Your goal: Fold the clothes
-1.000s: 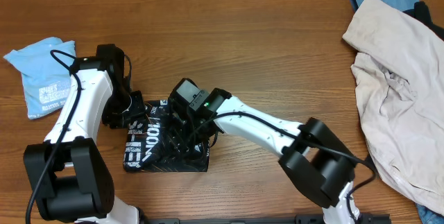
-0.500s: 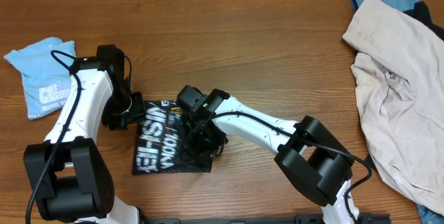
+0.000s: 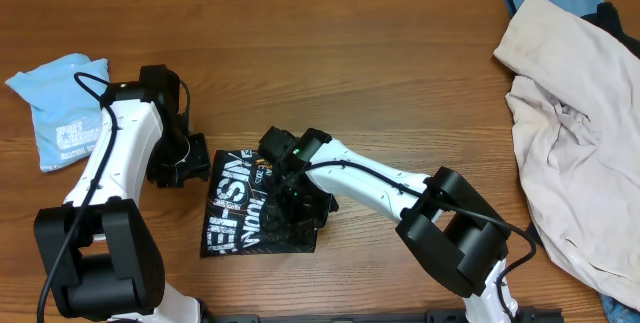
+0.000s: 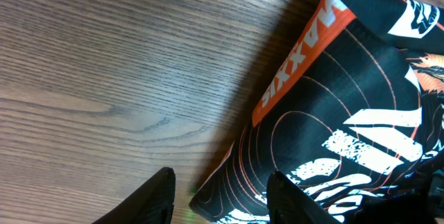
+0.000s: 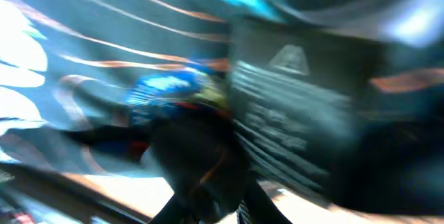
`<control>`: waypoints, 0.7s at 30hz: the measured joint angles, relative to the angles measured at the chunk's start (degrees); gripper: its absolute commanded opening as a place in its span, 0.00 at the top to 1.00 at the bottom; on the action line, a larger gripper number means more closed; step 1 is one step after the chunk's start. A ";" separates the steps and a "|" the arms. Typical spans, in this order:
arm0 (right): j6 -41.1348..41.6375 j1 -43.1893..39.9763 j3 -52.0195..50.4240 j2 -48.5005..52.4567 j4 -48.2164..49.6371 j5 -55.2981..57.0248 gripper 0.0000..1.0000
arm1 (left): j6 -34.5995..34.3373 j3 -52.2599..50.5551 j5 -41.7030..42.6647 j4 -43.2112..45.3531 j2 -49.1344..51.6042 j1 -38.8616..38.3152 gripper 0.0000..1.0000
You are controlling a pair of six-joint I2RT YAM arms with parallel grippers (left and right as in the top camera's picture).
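Shifted rightward, the folded black T-shirt with white lettering (image 3: 232, 213) could unfold if dragged by the right gripper (image 3: 295, 203), whose grip I cannot tell; left gripper (image 4: 220, 191) stands apart

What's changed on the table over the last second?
The black T-shirt slid toward the robot's right and turned slightly. The right gripper, down on the shirt, travelled with it; whether it grips the cloth is unclear. The left gripper, the folded blue garment and the cream pile stayed put.
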 measured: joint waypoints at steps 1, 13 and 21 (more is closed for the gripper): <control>0.39 -0.09 0.00 0.00 -0.76 0.76 0.82 | 0.00 0.00 0.00 0.00 0.00 0.00 0.54; 3.37 -0.76 0.00 0.00 -6.43 8.68 0.77 | 2.36 0.00 2.43 0.50 0.00 0.00 0.62; 3.69 -0.79 -0.09 -2.10 -7.10 14.45 0.61 | 8.39 7.91 8.46 -2.23 0.55 -0.17 0.53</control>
